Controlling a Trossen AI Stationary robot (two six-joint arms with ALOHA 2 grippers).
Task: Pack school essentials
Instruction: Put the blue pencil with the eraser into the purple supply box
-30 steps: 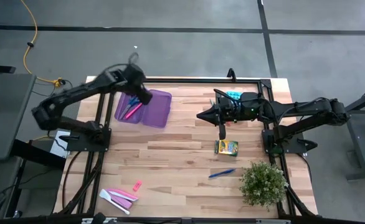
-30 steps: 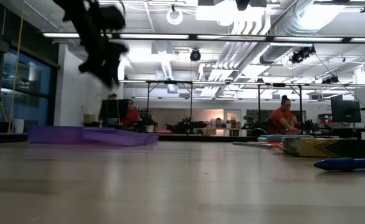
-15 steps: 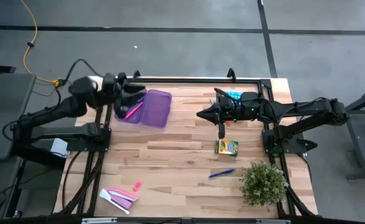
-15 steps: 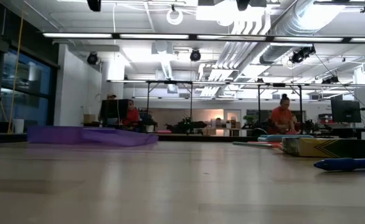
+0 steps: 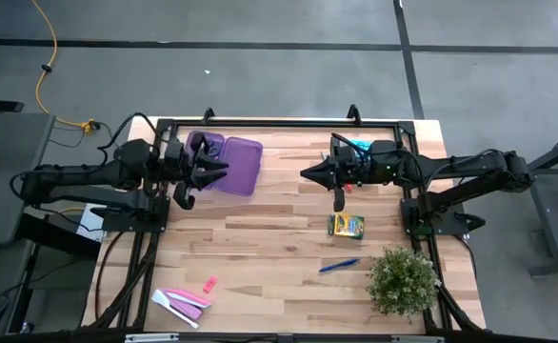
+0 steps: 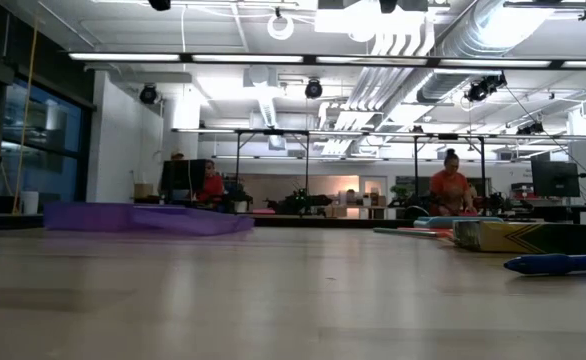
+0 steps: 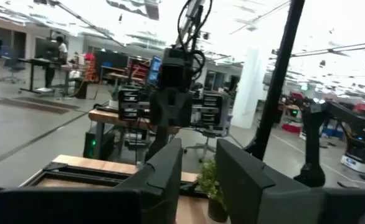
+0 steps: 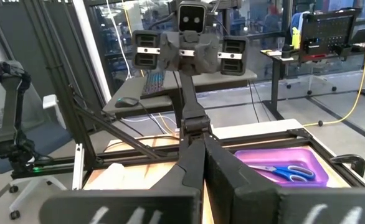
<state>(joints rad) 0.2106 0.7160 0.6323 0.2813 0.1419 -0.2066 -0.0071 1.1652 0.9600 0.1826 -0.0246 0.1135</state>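
High view: the left gripper (image 5: 214,169) is held above the near edge of the purple case (image 5: 229,164), its fingers slightly parted and empty. The right gripper (image 5: 308,175) is held to the case's right, closed on nothing. The crayon box (image 5: 347,226) and blue pen (image 5: 340,265) are seen well right of the case; the pink marker (image 5: 185,297) lies well below it.

Low view: the case (image 6: 148,218) is seen far left of the crayon box (image 6: 525,236).

Right wrist view: blue-handled scissors (image 8: 284,171) are seen lying inside the case (image 8: 279,157).
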